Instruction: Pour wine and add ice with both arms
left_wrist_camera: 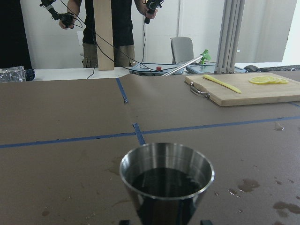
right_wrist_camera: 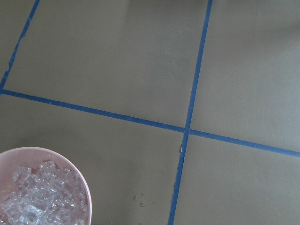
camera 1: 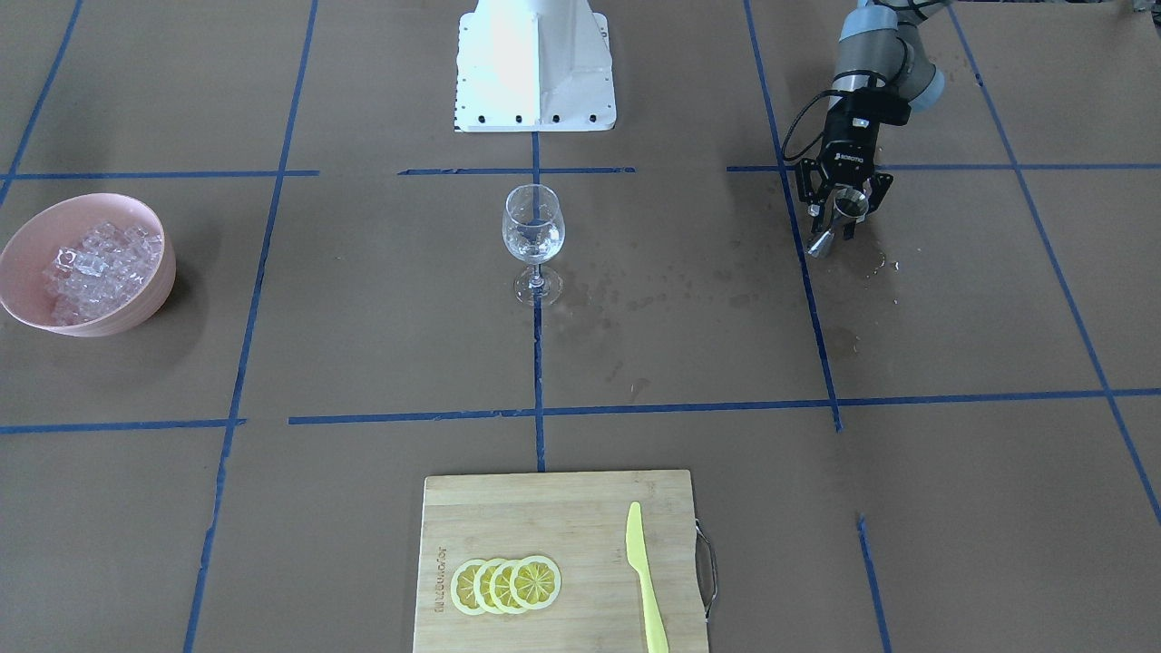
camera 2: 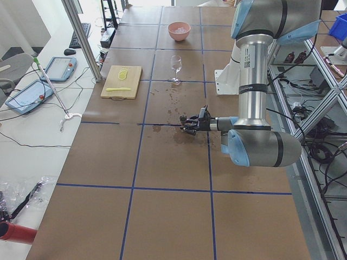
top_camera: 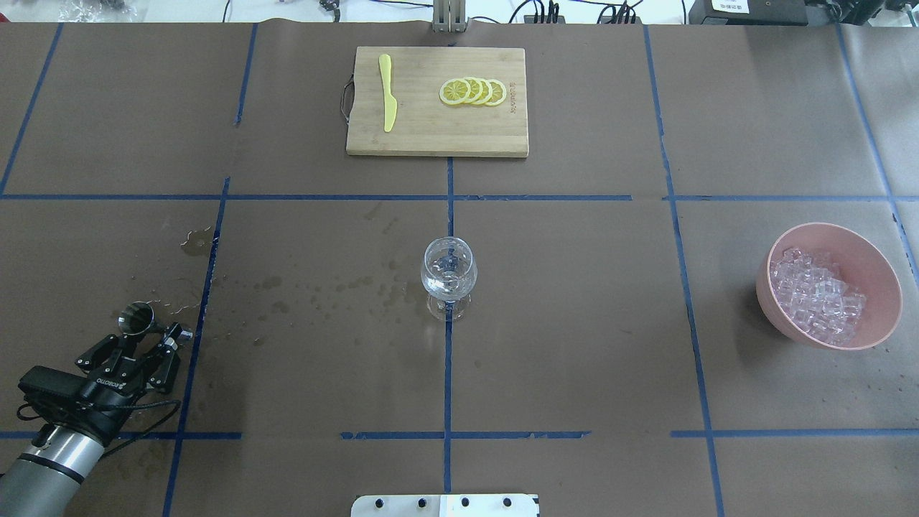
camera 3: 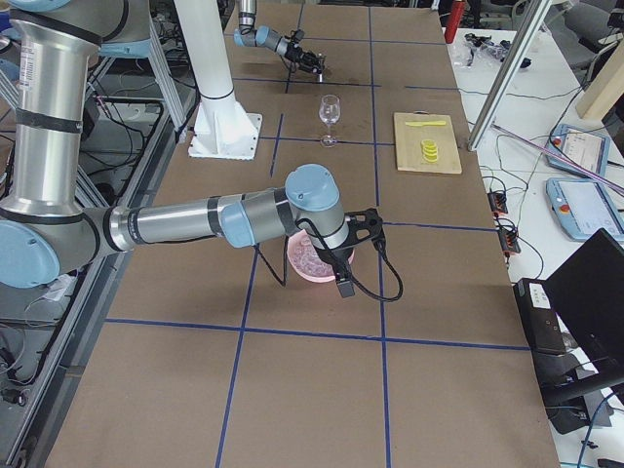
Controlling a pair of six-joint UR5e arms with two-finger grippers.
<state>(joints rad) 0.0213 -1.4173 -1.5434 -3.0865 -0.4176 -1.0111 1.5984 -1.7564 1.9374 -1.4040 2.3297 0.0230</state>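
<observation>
Wine: left wrist view, a dark pool inside a steel cup, sitting just under the rim, cup upright and close to the lens. Behind it is the worktop with wet spots. The board at right carries a knife and lemon slices. A person stands past the far edge with a device in each fist.

Front view: left hand is clamped on the cup, out on the robot's left side of the worktop and well apart from the glass, which stands upright at centre. Ice is heaped in a pink bowl at the opposite end. Splash marks run between glass and hand. The board is at the near edge.

Overhead: fingers grip the cup's waist and its mouth faces up. The glass sits on the centre tape line, with bowl and ice far right.

Left side view: left arm is the near one, with its hand low over the worktop by a wet patch.

Right side view: right arm is the near one, and the right hand hangs over the bowl, partly hiding it. That hand is wide open.

Right wrist view: looks down on a tape cross, with the bowl and ice in the lower-left corner.
</observation>
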